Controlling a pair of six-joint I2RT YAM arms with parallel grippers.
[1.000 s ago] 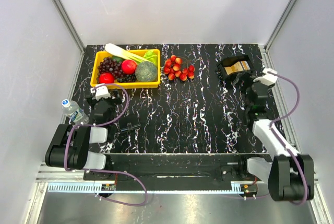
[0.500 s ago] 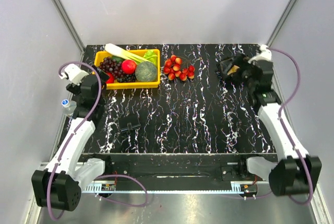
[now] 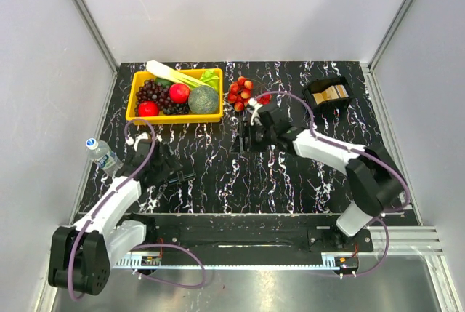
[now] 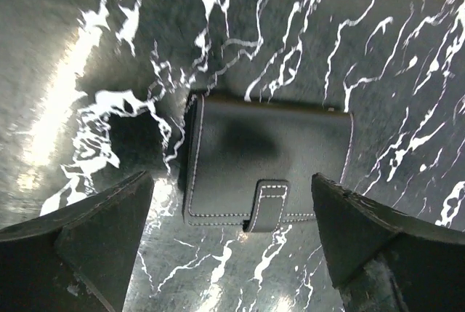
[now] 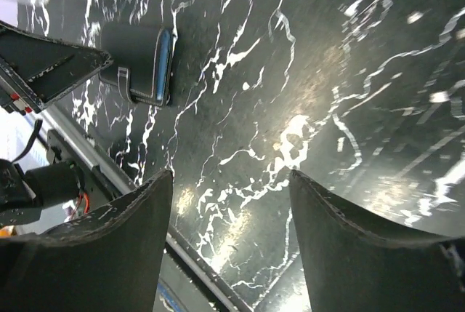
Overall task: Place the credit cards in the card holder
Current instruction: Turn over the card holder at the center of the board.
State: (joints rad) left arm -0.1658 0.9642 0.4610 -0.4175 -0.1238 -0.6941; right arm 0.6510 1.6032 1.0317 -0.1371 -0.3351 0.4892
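Note:
The card holder (image 4: 269, 166) is closed, black with a stitched strap, and lies flat on the marbled table. In the top view the card holder (image 3: 180, 177) is at the front left. My left gripper (image 4: 232, 254) is open and just short of it, with the jaws on either side of its strap edge and apart from it; in the top view the left gripper (image 3: 167, 172) is beside it. The tan credit cards (image 3: 333, 92) stand in a black tray (image 3: 317, 95) at the back right. My right gripper (image 3: 244, 139) is open and empty over the table's middle. In the right wrist view the right gripper (image 5: 229, 246) faces bare table.
A yellow basket (image 3: 135, 116) of fruit and vegetables stands at the back left. A pile of strawberries (image 3: 245, 94) lies just behind the right gripper. A water bottle (image 3: 102, 154) lies at the table's left edge. The front table edge (image 5: 196, 268) shows below the right gripper.
The left arm swung from the basket's left corner down to the card holder. The right arm swung from the black tray at the back right to the table's middle.

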